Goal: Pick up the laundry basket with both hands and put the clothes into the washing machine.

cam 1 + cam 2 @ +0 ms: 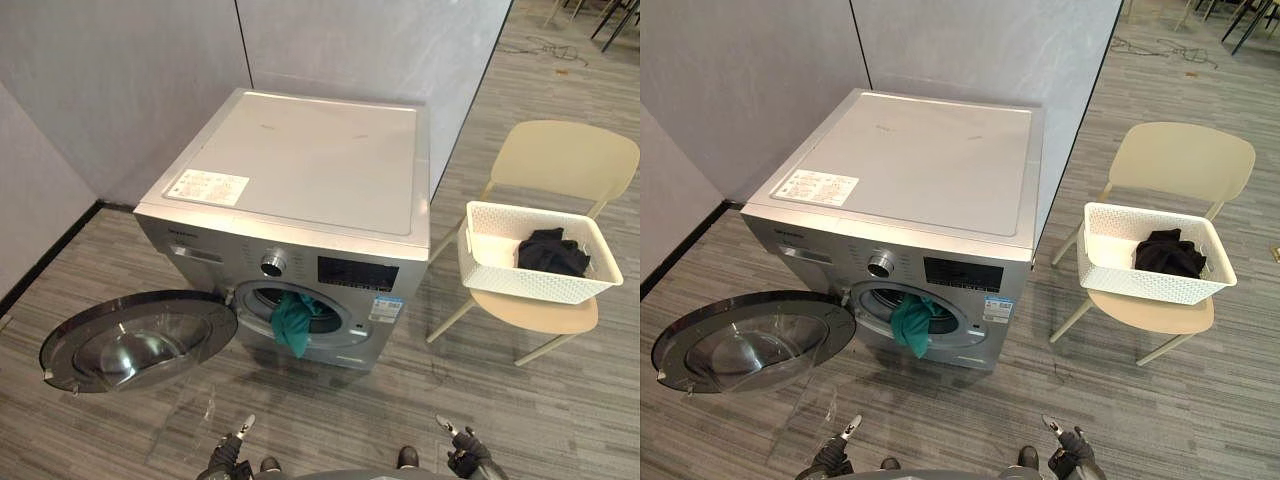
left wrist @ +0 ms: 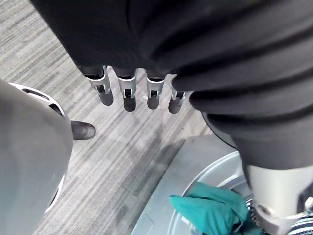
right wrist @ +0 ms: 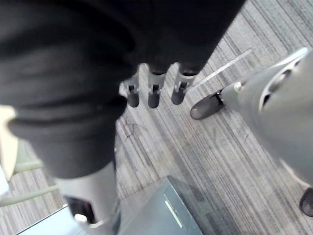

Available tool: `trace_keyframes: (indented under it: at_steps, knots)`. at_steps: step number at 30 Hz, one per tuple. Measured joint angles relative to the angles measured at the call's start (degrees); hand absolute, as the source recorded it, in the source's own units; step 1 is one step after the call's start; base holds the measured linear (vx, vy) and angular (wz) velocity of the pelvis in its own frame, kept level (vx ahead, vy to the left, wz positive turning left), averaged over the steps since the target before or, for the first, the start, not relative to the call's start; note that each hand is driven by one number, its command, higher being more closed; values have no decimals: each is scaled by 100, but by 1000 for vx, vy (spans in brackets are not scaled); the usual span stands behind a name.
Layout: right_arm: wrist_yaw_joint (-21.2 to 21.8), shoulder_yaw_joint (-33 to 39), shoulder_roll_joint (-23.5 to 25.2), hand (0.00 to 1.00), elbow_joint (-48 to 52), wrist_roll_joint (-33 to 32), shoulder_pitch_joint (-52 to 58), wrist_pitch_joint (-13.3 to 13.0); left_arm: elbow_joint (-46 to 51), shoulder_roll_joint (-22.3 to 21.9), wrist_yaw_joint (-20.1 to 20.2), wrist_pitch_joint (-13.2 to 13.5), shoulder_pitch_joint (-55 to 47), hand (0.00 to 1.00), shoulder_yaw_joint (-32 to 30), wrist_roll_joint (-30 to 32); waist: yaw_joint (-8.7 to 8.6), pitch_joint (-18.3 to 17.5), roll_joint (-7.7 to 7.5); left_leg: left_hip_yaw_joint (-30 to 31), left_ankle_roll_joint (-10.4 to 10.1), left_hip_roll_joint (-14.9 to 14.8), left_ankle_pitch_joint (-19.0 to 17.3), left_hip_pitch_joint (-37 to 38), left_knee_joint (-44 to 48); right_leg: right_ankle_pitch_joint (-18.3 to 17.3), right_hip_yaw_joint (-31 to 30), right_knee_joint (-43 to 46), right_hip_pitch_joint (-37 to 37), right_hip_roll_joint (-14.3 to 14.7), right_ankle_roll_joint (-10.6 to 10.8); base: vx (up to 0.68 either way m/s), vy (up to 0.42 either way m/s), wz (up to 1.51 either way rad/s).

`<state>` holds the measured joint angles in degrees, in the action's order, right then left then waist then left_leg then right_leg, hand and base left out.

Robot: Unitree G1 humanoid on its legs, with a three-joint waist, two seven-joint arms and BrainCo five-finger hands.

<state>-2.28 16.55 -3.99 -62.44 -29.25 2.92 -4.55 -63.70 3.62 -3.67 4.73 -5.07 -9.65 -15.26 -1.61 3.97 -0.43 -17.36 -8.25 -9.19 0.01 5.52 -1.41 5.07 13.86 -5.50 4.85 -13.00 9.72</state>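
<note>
White plastic laundry basket of black clothes sits on the seat of the cream chair beside the silver washing machine, teal garment hanging from its drum mouth; left hand and right hand hang slack-fingered, empty

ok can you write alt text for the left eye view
A silver washing machine stands with its door open and a teal garment hanging from its opening. To its right, a white laundry basket of dark clothes sits on a cream chair. The left hand and right hand hang low, empty.
</note>
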Motion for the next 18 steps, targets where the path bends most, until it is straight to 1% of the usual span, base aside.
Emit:
trace_keyframes:
  at_steps: [7,10,12,13,14,15,16,17,18]
  knots:
    - [6,-72,3,0,-87,34,-35,11,-34,4,-3,1,-12,0,1,-10,29,-33,-16,90,-7,65,-7,42,-97,-40,-8,32,-18,-36,0,-28,-5,0]
    - [8,-67,-8,0,-139,53,-35,45,-52,-5,-2,0,-13,0,7,-9,24,-63,-16,373,-20,203,-32,45,-247,-185,-1,252,-167,-124,30,-9,14,4]
    - [10,-58,9,0,-139,52,-20,78,-59,2,3,0,-12,0,21,-7,6,-53,-39,482,35,285,-68,47,-248,-361,7,588,-282,-233,54,13,35,15]
    - [11,-45,18,0,-139,50,-18,88,-61,14,4,0,-13,0,53,1,-19,-53,-61,558,105,357,-113,51,-238,-513,18,877,-363,-337,55,35,51,23]
    - [12,32,27,0,-132,48,-23,88,-104,25,9,6,-5,0,65,14,-29,-19,-131,697,219,452,-193,56,-226,-632,26,1255,-463,-454,-68,45,55,18]
    - [13,89,29,0,-132,47,-16,87,-119,21,10,8,6,0,74,13,-39,-10,-112,771,260,487,-221,62,-216,-679,18,1543,-584,-506,-151,7,92,12]
    - [12,94,31,0,-72,-15,-35,71,-159,21,28,5,8,0,134,28,-54,44,-41,849,360,499,-289,83,-186,-676,-81,2648,-1065,-623,-518,-11,86,6]
    - [13,85,50,0,-8,-42,-37,71,-156,27,38,7,4,0,179,29,-59,59,-21,854,380,495,-304,118,-160,-617,-178,3084,-1284,-648,-757,4,115,3]
    - [15,46,113,0,99,-68,-7,41,-157,69,68,1,-5,0,277,47,-55,106,-9,839,435,476,-344,237,-146,-331,-407,3763,-1617,-655,-1099,47,81,-3]
